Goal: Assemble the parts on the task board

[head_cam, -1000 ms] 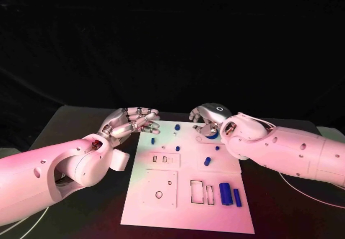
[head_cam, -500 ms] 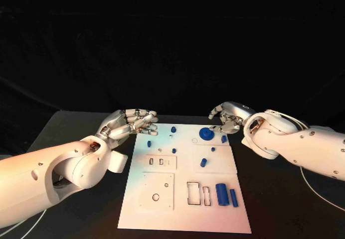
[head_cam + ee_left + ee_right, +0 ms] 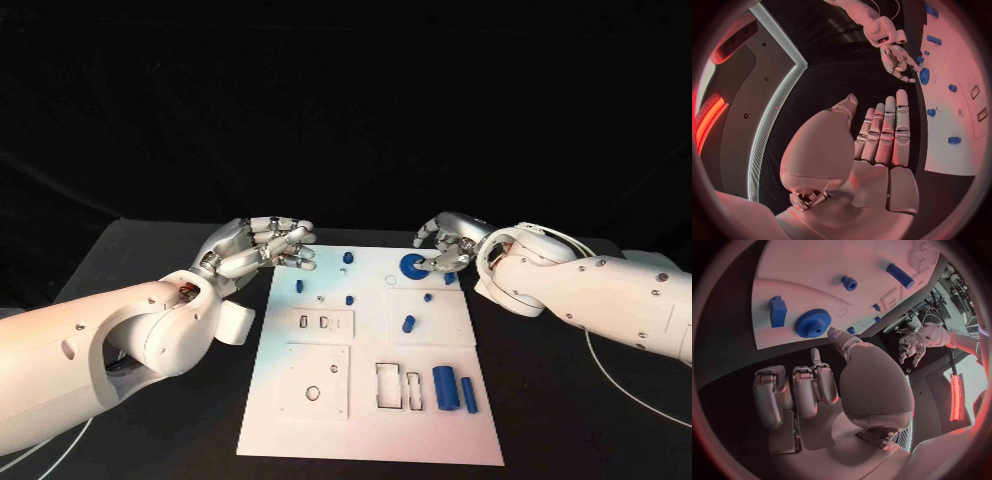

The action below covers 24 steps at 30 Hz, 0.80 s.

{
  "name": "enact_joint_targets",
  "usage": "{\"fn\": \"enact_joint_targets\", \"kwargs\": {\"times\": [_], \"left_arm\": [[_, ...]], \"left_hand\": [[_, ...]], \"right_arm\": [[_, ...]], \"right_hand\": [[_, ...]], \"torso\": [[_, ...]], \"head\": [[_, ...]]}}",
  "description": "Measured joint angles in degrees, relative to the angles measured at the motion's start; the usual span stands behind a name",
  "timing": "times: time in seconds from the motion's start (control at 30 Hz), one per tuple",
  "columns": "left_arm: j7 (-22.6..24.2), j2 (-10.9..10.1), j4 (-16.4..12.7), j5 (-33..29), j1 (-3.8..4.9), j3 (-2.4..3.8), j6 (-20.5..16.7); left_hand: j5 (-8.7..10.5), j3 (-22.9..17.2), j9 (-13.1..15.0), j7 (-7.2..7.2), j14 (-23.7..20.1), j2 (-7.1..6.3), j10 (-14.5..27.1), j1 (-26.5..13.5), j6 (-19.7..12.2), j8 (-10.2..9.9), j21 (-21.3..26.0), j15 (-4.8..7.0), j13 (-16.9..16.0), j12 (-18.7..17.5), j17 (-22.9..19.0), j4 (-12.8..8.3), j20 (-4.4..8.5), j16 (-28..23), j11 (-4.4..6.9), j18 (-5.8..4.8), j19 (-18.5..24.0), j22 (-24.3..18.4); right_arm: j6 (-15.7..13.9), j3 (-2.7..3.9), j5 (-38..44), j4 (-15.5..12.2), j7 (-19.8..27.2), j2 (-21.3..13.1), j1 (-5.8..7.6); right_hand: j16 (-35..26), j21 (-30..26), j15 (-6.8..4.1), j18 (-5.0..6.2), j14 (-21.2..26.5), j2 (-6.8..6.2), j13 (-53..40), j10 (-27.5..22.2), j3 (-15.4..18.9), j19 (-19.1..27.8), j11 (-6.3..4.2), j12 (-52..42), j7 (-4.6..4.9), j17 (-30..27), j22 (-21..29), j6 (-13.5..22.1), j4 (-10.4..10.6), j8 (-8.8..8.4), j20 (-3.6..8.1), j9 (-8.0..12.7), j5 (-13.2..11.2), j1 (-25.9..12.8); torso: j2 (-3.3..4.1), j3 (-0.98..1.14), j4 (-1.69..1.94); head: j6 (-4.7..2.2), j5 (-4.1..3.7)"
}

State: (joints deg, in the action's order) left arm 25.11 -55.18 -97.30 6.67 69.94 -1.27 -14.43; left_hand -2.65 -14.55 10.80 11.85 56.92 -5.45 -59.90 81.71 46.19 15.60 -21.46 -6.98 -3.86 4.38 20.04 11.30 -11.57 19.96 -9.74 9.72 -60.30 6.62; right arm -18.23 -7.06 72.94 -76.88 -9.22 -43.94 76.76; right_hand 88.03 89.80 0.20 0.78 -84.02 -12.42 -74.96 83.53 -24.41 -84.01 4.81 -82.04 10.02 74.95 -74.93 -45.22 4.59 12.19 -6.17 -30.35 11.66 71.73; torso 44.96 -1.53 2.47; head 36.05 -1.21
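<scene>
From the head camera, the right hand (image 3: 444, 243) sits at the far right corner of the white board (image 3: 378, 400), and its knuckles hide part of the blue gear (image 3: 413, 267) beneath them. Whether a fingertip touches the gear cannot be told from there. The right wrist camera settles more: the gear (image 3: 813, 323) lies flat on the board with a small blue block (image 3: 778, 311) just beside it, and the fingers (image 3: 795, 390) are curled in with nothing in them, one tip close to the gear's rim. The left hand (image 3: 263, 245) hovers at the board's far left corner; the left wrist camera shows its fingers (image 3: 886, 130) straight and pressed side by side, holding nothing. Two blue cylinders (image 3: 456, 388) lie near the board's near right edge, beside rectangular slots (image 3: 402, 386).
</scene>
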Motion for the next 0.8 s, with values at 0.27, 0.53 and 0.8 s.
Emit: {"fn": "enact_joint_targets", "kwargs": {"times": [0.27, 0.53, 0.8], "left_arm": [[-0.02, -0.05, 0.01, -0.02, 0.00, 0.00, 0.05], [-0.03, -0.05, 0.08, -0.03, 0.00, 0.00, 0.08], [-0.04, -0.06, 0.16, -0.04, 0.00, 0.00, 0.09]], "left_hand": [[0.00, 0.00, 0.00, 0.00, 0.00, 0.00, 0.00, 0.00, 0.00, 0.00, 0.00, 0.00, 0.00, 0.00, 0.01, 0.00, 0.00, 0.00, 0.00, 0.00, 0.00, 0.00], [0.00, 0.00, 0.00, 0.00, 0.00, 0.00, 0.00, 0.00, 0.00, 0.00, 0.00, 0.00, 0.01, 0.00, 0.04, 0.00, 0.00, 0.00, 0.00, 0.00, 0.00, 0.01], [0.00, 0.00, 0.00, 0.00, 0.00, 0.00, 0.00, 0.00, 0.00, 0.00, 0.00, 0.00, 0.01, 0.00, 0.22, 0.00, 0.00, -0.22, 0.00, 0.00, 0.00, 0.01]], "right_arm": [[0.47, -0.11, -0.17, 1.58, -0.51, 0.95, -0.53], [0.86, -0.17, -0.17, 2.48, -0.83, 1.51, -0.81], [1.38, -0.30, -0.14, 2.65, -0.87, 1.92, -1.17]], "right_hand": [[0.00, 0.00, 0.00, 0.00, 0.00, 0.20, 0.01, 0.00, 0.00, 0.00, 0.00, 0.00, -0.01, -0.01, 0.01, 0.39, 0.00, 0.00, 0.00, 0.00, 0.00, 0.20], [0.00, -0.01, 0.00, 0.01, 0.00, 0.20, 0.01, 0.00, 0.00, 0.00, 0.00, 0.00, -0.01, -0.01, 0.01, 0.39, 0.00, 0.00, 0.00, 0.01, 0.00, 0.20], [0.00, -0.01, 0.01, 0.01, 0.01, 0.20, 0.02, -0.22, -0.01, 0.09, 0.22, 0.00, 0.19, -0.02, 0.02, 0.60, 0.00, -0.01, -0.08, 0.00, 0.00, 0.20]], "torso": [[-0.04, -0.01, -0.05], [-0.06, -0.01, -0.05], [-0.07, 0.03, -0.05]], "head": [[0.33, 0.11], [0.45, 0.21], [0.56, 0.31]]}}
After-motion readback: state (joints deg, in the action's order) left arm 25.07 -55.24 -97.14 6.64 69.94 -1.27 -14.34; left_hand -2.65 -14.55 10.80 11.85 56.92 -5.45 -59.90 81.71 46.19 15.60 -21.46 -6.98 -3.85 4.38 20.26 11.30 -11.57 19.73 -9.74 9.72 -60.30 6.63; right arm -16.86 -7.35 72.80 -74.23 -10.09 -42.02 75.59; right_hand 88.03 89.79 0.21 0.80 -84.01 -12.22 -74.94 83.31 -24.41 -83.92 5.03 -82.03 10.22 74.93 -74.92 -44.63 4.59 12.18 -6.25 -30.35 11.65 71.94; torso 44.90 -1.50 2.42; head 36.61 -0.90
